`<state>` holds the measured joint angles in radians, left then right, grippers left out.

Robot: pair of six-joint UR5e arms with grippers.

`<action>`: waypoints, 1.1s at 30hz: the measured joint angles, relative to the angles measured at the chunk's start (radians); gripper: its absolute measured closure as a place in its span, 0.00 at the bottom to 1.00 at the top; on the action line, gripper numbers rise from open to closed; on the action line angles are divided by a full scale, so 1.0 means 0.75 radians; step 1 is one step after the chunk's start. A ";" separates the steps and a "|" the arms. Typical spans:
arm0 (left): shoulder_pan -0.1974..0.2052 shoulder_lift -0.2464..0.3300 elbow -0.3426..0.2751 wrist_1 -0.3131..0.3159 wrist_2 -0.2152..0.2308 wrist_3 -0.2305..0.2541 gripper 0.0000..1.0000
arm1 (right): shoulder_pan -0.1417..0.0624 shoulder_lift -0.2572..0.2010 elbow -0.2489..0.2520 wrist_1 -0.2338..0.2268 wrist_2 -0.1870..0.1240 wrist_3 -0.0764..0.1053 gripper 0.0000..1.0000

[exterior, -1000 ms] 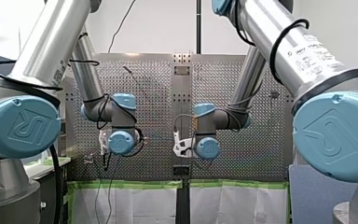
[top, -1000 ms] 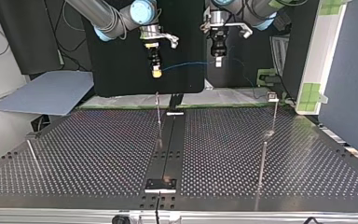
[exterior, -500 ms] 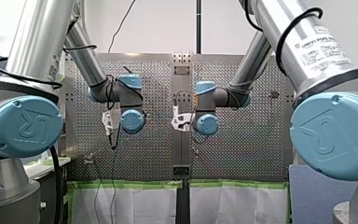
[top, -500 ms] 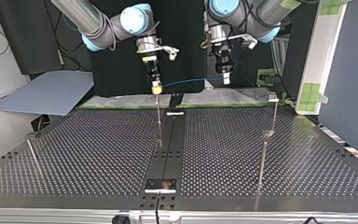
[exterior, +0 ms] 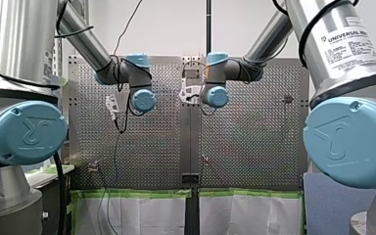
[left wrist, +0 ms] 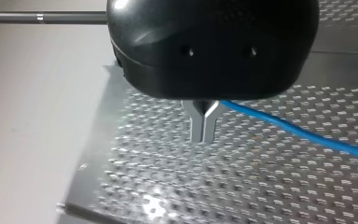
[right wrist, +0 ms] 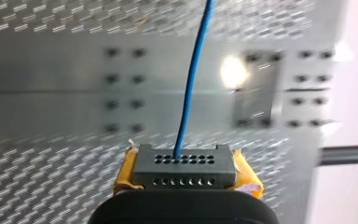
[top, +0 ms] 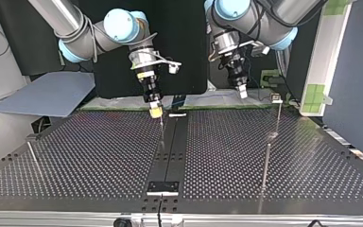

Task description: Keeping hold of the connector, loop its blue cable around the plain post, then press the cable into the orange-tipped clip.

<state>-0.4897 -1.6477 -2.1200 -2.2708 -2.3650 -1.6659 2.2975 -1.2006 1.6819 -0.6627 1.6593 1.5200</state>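
My right gripper (top: 155,111) hangs at the top view's middle left, its yellow pads shut on the grey connector (right wrist: 184,167). It sits just over the tip of a thin upright post (top: 161,126). The blue cable (right wrist: 193,79) leaves the connector's face and runs ahead over the perforated table. My left gripper (top: 242,92) hangs to the right of it in the top view, above the table's far edge. Its metal fingers (left wrist: 196,126) are pressed together, and the blue cable (left wrist: 303,135) comes out from their base to one side.
Further posts stand on the perforated table (top: 99,156): one (top: 266,161) at the top view's right, one with a small clip head (top: 276,98) behind it, and a leaning one (top: 32,156) at the left. A black strip (top: 172,146) runs down the middle.
Both arms have moved towards the table in the top view. My right gripper rose with the connector, and my left gripper rose and drifted right.
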 joint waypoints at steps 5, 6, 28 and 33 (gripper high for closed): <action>0.010 0.058 0.059 -0.058 -0.004 0.006 1.00 | 0.000 -0.072 -0.072 0.072 -0.068 -0.003 1.00; 0.013 0.068 0.069 -0.068 -0.005 0.007 1.00 | 0.000 -0.082 -0.082 0.082 -0.077 -0.003 1.00; 0.188 0.348 0.348 -0.348 0.106 -0.029 1.00 | -0.011 -0.036 -0.348 0.346 -0.224 -0.049 1.00; 0.251 0.372 0.412 -0.412 0.169 -0.060 1.00 | -0.009 -0.016 -0.415 0.365 -0.251 -0.044 1.00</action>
<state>-0.3014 -1.3687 -1.8112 -2.5798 -2.2384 -1.7110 2.2904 -1.2123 1.3705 -0.3891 1.4712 1.4872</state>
